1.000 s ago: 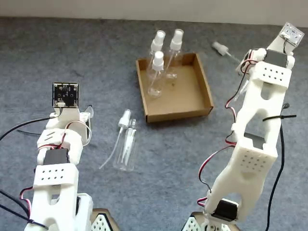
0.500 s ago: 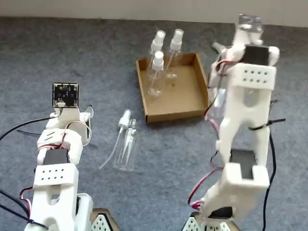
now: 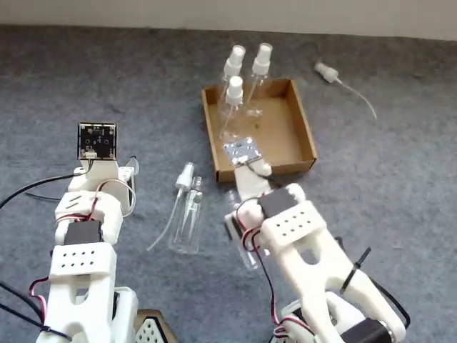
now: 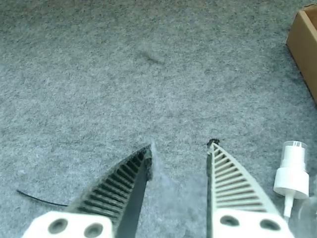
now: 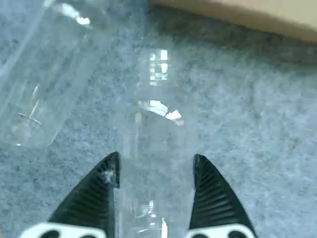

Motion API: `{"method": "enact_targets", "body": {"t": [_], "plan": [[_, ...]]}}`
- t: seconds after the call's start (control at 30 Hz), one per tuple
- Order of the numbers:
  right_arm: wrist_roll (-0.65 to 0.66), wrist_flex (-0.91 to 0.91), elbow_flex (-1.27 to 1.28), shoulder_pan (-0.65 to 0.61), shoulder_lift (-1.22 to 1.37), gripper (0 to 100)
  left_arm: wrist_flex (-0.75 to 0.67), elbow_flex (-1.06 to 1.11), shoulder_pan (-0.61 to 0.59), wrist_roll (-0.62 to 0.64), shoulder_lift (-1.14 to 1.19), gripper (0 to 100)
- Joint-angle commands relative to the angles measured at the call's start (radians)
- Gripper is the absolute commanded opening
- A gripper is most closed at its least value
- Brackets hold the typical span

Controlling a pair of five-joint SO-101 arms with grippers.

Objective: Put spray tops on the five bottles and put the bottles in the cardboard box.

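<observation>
Right tool (image 5: pixel 156 157) astride clear bottle (image 5: pixel 158 114), seemingly clamped

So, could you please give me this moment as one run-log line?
right gripper: shut on uncapped bottle | left gripper: open over carpet | cardboard box: holds three capped bottles

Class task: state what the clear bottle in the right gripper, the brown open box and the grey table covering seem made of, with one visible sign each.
Clear bottle: probably glossy plastic, transparent with bright glints. Brown open box: matte cardboard, raw tan edges. Grey table covering: likely felt or carpet, fuzzy, fibrous.
</observation>
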Motion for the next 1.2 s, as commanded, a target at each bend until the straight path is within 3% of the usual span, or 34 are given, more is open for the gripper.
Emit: {"method": "enact_targets", "body": {"t": [0.0, 0.13, 0.37, 0.47, 0.53, 0.67, 0.8, 0.9, 1.0, 1.17], "plan": [[-0.051, -0.047, 0.025, -0.045, -0.025, 1.0, -0.020, -0.004, 0.021, 0.011, -0.002, 17], [-0.051, -0.041, 0.008, -0.030, -0.024, 5.7, -0.020, -0.004, 0.021, 0.011, -0.002, 17], [-0.052, 0.042, -0.001, -0.028, -0.027, 38.5, -0.020, -0.004, 0.021, 0.009, -0.002, 17], [-0.038, 0.084, -0.002, -0.027, -0.028, 42.0, -0.020, -0.004, 0.021, 0.009, -0.002, 17], [0.066, 0.133, -0.030, -0.010, -0.028, 41.9, -0.020, 0.004, 0.021, 0.009, -0.002, 17], [0.319, 0.283, -0.117, 0.168, -0.028, 41.9, -0.020, 0.007, 0.021, 0.009, -0.002, 17], [0.448, 0.332, -0.275, 0.526, -0.027, 41.9, -0.020, 0.007, 0.021, 0.009, -0.002, 17], [0.528, 0.255, -0.420, 0.739, -0.013, 41.9, -0.020, 0.007, 0.021, 0.009, -0.002, 17], [0.532, 0.117, -0.503, 0.812, 0.005, 41.9, -0.020, 0.008, 0.021, 0.009, -0.002, 17], [0.532, -0.018, -0.530, 0.819, 0.226, 41.9, -0.020, 0.012, 0.021, 0.009, -0.002, 17]]}}
